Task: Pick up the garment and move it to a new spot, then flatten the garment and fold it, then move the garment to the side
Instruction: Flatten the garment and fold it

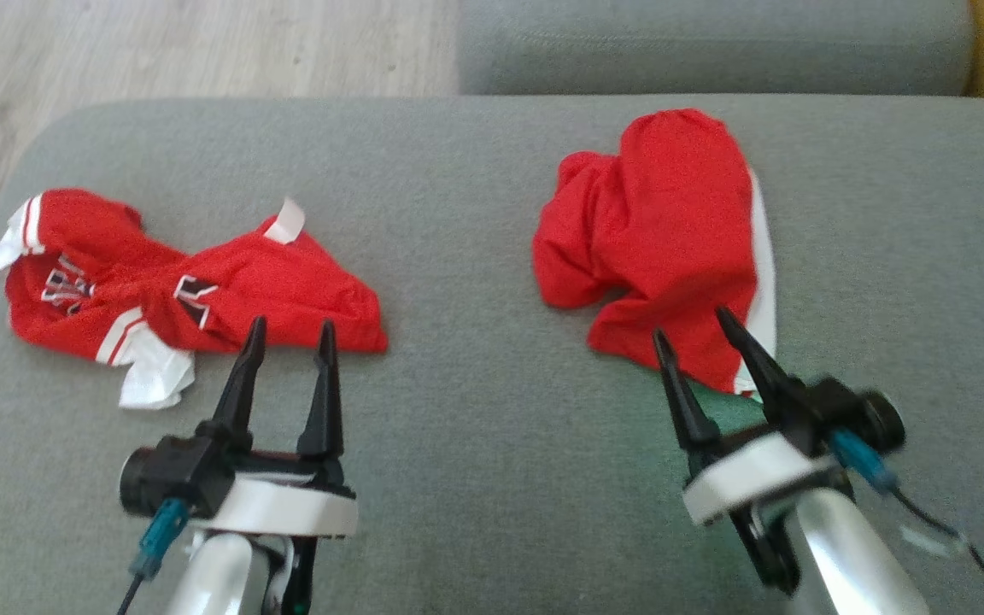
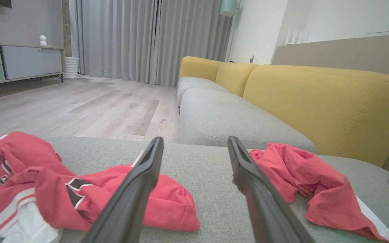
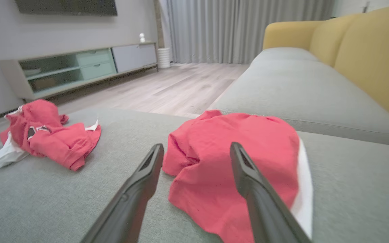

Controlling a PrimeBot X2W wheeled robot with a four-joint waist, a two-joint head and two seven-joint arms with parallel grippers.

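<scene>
R gripper (image 1: 690,324) open, empty, tips over near edge of crumpled red garment (image 1: 663,222), L gripper (image 1: 292,323) likewise by lettered jersey (image 1: 270,282), woven grey cushion (image 1: 475,427).

Seat cushion (image 1: 475,213): grey woven fabric, broad and flat, with a rounded corner at the far left. Two items lie directly on it, well apart, with bare fabric between them.
Left: red jersey (image 1: 202,295), crumpled in a heap. White trim and stripes at the sleeves; black-and-white lettering partly hidden in the folds.
Right: red garment (image 1: 654,231), plain and loosely bunched, with a white band along its right edge.
</scene>
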